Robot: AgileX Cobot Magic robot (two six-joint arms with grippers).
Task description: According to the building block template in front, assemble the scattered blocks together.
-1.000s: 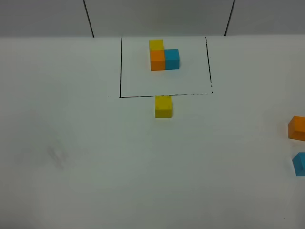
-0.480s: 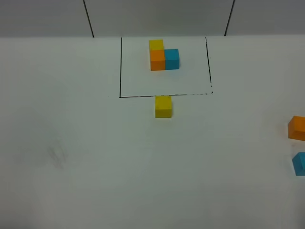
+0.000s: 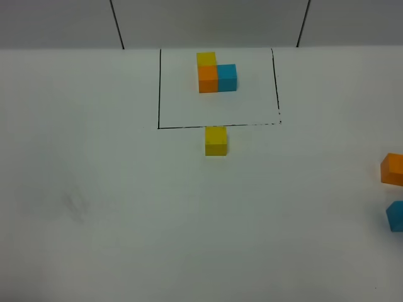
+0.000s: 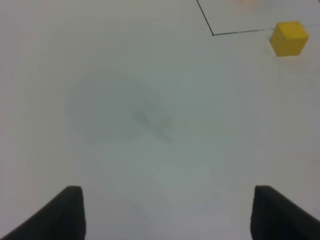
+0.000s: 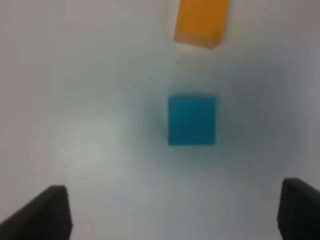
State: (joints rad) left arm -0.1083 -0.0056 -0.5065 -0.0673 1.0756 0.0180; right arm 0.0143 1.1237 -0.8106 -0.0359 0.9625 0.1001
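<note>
Spread wide is the left pincer (image 4: 170,215): its two dark fingertips (image 4: 67,215) are seen well apart, with only the white table top (image 4: 100,75) between them. The right pincer (image 5: 175,215) is likewise spread, and nothing is pinched by it. Neither pincer is seen in the high view.

Six small plain cubes are counted: two yellow, two orange, two blue. Three form the building block template (image 3: 216,73), an L-shaped group at 12 o'clock on the table. In it the yellow template cube (image 3: 206,58) is set at 12 o'clock of the orange template cube (image 3: 208,80) and the blue template cube (image 3: 227,77) at 3 o'clock of it, all touching. One thin black drawn rectangle (image 3: 159,88) is drawn around the group.

Three cubes lie scattered. The loose yellow cube (image 3: 216,141) (image 4: 289,38) is found at 6 o'clock of the template, just outside the rectangle's near line. The loose orange cube (image 3: 393,168) (image 5: 201,22) and the loose blue cube (image 3: 396,216) (image 5: 192,120) are placed at 3 o'clock, at the picture's edge and partly cut off, well apart from the yellow one. The blue one lies at 6 o'clock of the orange, near but not touching. In the blurred right wrist view the blue cube is seen ahead of the spread fingertips, with the orange one beyond it.

One faint grey smudge (image 3: 75,204) (image 4: 150,117) marks the table at 8 o'clock.
</note>
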